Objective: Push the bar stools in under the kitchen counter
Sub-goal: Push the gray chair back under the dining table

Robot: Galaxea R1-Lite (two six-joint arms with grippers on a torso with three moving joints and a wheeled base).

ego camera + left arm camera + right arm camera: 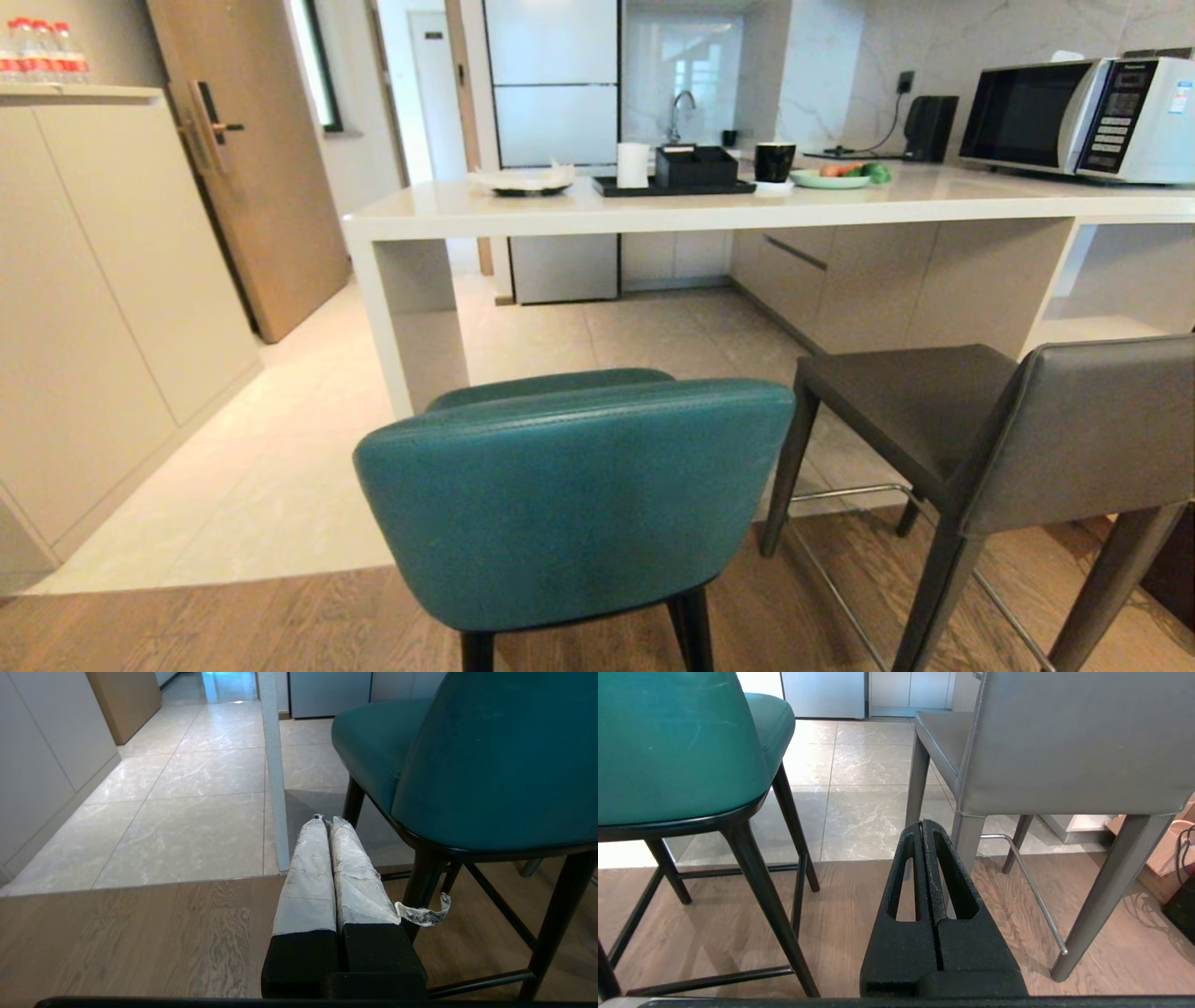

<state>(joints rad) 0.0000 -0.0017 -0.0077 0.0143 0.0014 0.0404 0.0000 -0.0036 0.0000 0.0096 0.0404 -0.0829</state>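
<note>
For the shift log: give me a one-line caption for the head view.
Teal stool and grey stool stand pulled out from the counter, neither pushed under yet.

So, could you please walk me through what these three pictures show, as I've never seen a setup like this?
It is a wheeled robot with two arms. The wide picture comes from a camera on its head: a teal stool and a grey stool stand before a pale kitchen counter, not yet pushed under. On the counter sit a microwave, a black tray, a mug and a plate of vegetables. The other two pictures come from cameras on the wrists. The left gripper, wrapped in white tape, and the black right gripper are both shut, low behind the stools, holding nothing.
</note>
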